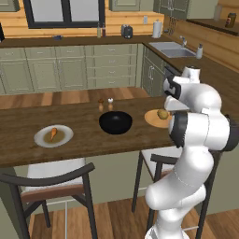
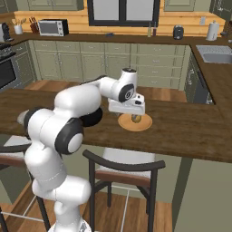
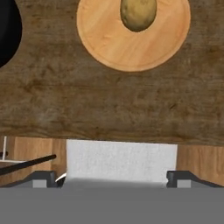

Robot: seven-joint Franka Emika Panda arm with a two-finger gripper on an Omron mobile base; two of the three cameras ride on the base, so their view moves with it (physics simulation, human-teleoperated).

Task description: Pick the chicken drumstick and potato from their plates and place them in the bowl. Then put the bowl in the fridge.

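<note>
The potato (image 3: 138, 13) lies on the tan-orange plate (image 3: 133, 43) near the right end of the wooden counter (image 1: 84, 126). In the left base view the same potato (image 1: 162, 113) and plate (image 1: 153, 119) sit just right of the black bowl (image 1: 115, 122). Farther left, the chicken drumstick (image 1: 53, 133) rests on the pale grey-white plate (image 1: 65, 136). My gripper (image 3: 112, 177) hovers open and empty over the counter's near edge, short of the potato's plate. From the right base view the gripper (image 2: 128, 112) hangs just above that plate (image 2: 144, 124). The fridge is out of view.
Two small shakers (image 1: 105, 103) stand behind the bowl. A chair with a white seat (image 3: 121, 159) sits under the counter edge below my hand, and another chair (image 1: 51, 179) stands to the left. Cabinets and a sink (image 1: 173, 49) line the far walls.
</note>
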